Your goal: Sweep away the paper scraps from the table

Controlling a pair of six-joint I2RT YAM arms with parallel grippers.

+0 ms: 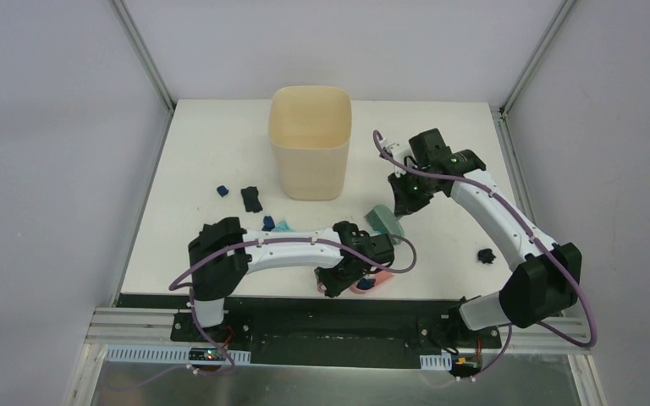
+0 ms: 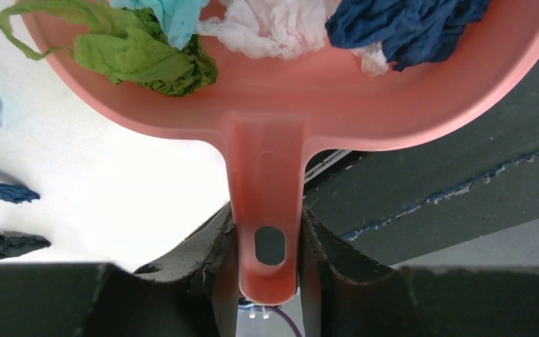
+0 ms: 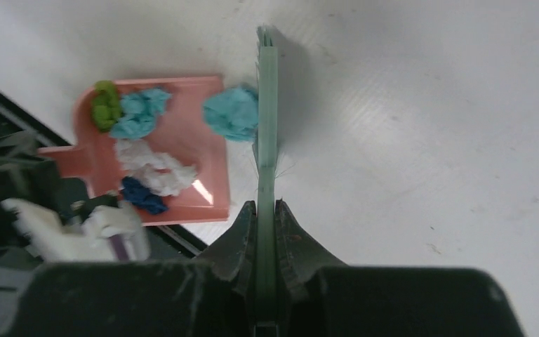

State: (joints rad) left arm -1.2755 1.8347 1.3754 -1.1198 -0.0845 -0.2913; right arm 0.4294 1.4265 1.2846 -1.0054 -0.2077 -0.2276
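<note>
L gripper clamped on pink dustpan handle at the table near edge. 4 paper scraps lie in the pan. R gripper pinches green brush, with 1 teal wad against it at pan lip.

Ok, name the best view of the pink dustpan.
Right wrist: the pink dustpan shows its whole tray, paper scraps inside. Left wrist crops it to handle and rear. Top external shows a sliver by the left gripper.

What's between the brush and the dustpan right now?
One teal scrap, right against the brush and at the lip of the dustpan. Nothing else lies in that stretch. The right wrist view shows it.
</note>
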